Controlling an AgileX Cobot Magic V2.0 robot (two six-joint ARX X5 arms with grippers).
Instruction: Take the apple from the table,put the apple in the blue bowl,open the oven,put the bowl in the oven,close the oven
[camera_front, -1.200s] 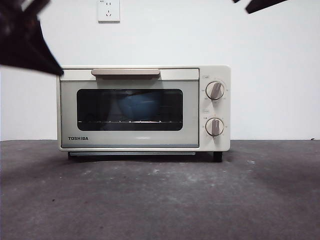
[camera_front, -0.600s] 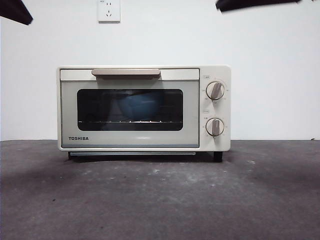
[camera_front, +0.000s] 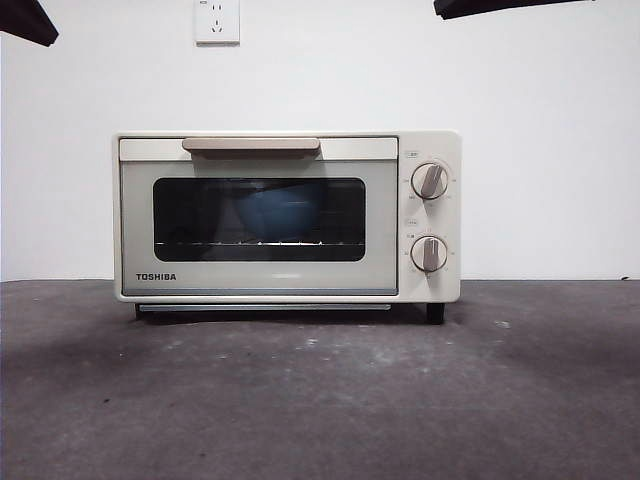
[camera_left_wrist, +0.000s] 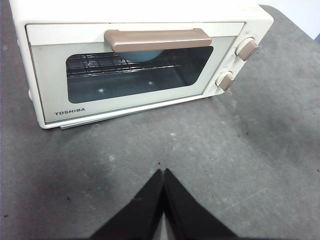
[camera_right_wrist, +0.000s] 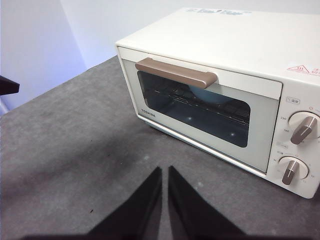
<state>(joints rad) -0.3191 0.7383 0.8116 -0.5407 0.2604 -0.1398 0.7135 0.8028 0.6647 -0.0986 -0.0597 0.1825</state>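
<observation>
**Both pincers clear, oven shut with the bowl inside**

Two arms, and I have neither at work now. My left gripper (camera_left_wrist: 163, 172) hangs above the bare table (camera_left_wrist: 240, 150) with its jaws pressed together, pinching nothing. The oven (camera_left_wrist: 135, 65) sits ahead of its tips and well apart from them. My right gripper (camera_right_wrist: 165, 170) is likewise pressed nearly together, with only a thin slit between the jaws, and empty. It hangs off the oven's front corner, with the door ahead of its tips and the two knobs (camera_right_wrist: 300, 150) off to one side. In the front view the arms show only as dark tips at the top corners.

I judge the door (camera_front: 258, 220) to be fully closed: it sits flush with the cream body, with the bar handle (camera_front: 251, 147) lying along its upper edge. Through the dark glass, beyond both pincers, I can see the blue bowl (camera_front: 277, 212) resting on the wire rack (camera_left_wrist: 95, 65), roughly centred so the door could swing up past it. I cannot see the apple. I take it to be down inside the bowl, hidden by the rim and the tinted glass, but cannot confirm that.

From how things lie, I judge the task finished, with both pincers held back so nothing knocks the handle.
</observation>
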